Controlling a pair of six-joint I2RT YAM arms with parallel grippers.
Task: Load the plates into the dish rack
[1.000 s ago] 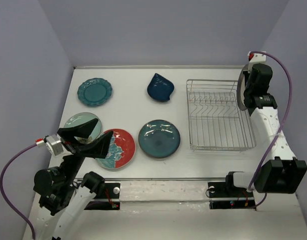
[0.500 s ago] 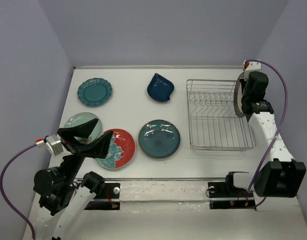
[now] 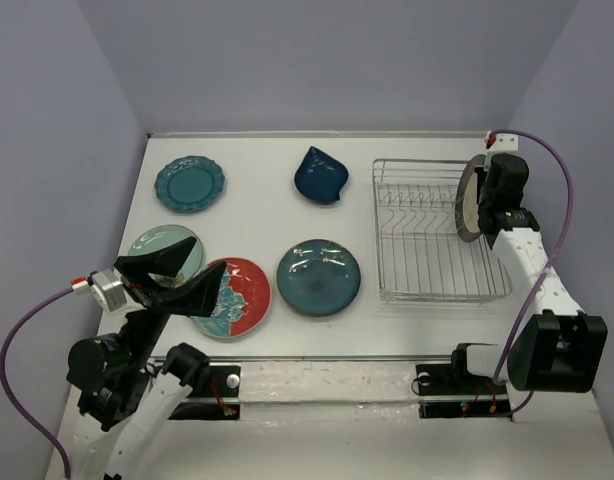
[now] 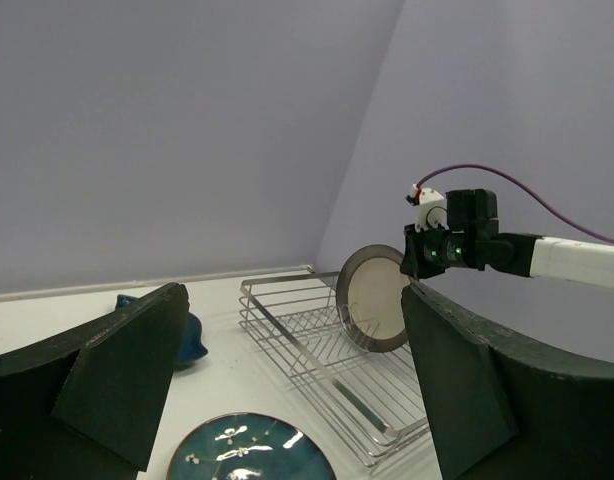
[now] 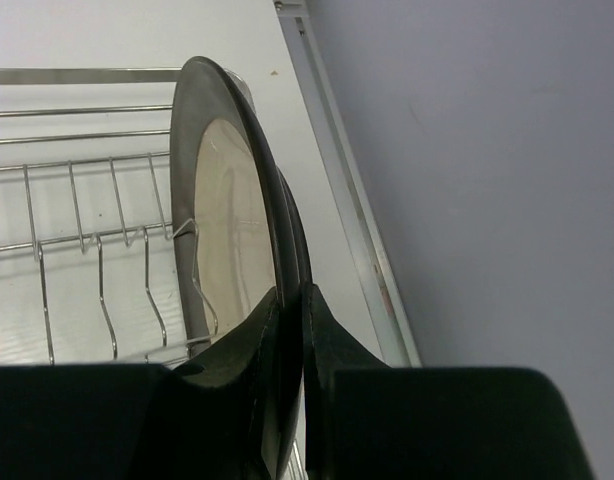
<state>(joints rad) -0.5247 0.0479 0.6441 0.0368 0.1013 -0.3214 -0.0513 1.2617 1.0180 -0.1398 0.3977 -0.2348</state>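
right gripper (image 5: 290, 300) clamped the cream plate (image 5: 222, 220) edge-on, at 3 o'clock over the dish rack (image 3: 442, 296); left gripper (image 4: 295, 330) stood apart. i judged that a rim missing the tines (image 3: 417, 215) could tip it outboard.

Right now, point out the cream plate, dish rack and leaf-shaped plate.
cream plate (image 4: 376, 301): left wrist view, cream face.
dish rack (image 3: 427, 255): top external view, bare base.
leaf-shaped plate (image 3: 320, 176): top external view, centre.
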